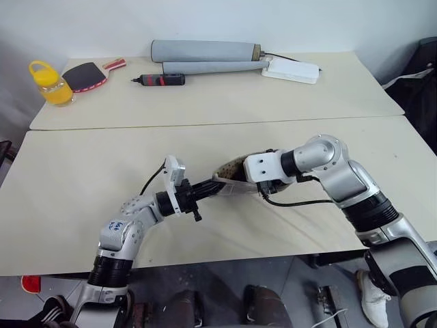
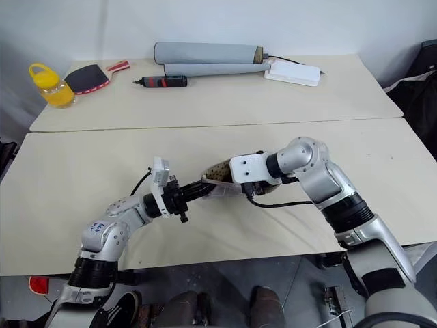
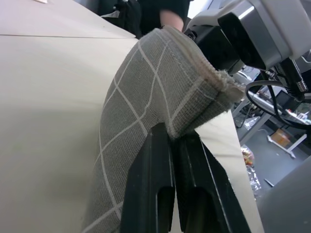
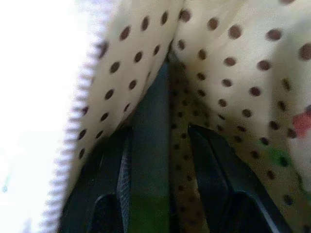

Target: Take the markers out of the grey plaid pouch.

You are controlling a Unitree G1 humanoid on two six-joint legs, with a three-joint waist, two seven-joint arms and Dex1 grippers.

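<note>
2 tan tables; the far table carries 2 grey tubes.

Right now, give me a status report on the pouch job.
Left gripper shut on grey plaid pouch, held above table. Right gripper inside pouch, fingers apart. Nothing blocking.

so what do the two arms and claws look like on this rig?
Both arms are silver-grey metal with black joint bands. The left arm has a blue handwritten mark on its elbow shell; a white camera block and a thin black cable sit at its wrist. The right arm carries a white wrist block and a looping black cable. Claw fingers are black.
</note>
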